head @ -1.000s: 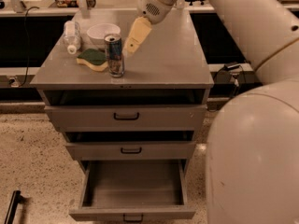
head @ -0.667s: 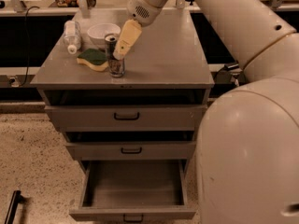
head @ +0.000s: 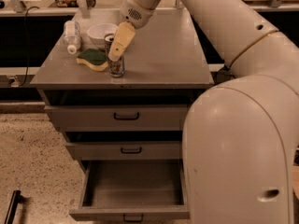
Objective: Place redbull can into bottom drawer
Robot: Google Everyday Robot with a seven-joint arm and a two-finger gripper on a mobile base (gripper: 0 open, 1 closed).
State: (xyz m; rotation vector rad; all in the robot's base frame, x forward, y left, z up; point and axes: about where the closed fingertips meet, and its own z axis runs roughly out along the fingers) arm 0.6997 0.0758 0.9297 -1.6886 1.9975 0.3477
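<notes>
The redbull can [head: 116, 66] stands upright near the front left of the grey cabinet top [head: 163, 55], just right of a sponge. My gripper [head: 117, 52] comes down from the upper right and sits right at the can, covering its upper half. Only the can's lower part and a bit of its top show. The bottom drawer [head: 133, 190] is pulled wide open below, its inside is empty, and its small black handle [head: 133, 217] shows at the front edge.
A clear bottle with a white cap [head: 71, 36], a white bowl [head: 100, 31] and a green-and-yellow sponge [head: 93, 59] sit left of and behind the can. Two shallower drawers [head: 126, 116] are above the open one. My white arm and body [head: 238, 139] fill the right side.
My gripper has moved left and down from beside the can until it overlaps the can. The can, the bowl, the bottle and the drawers have stayed put.
</notes>
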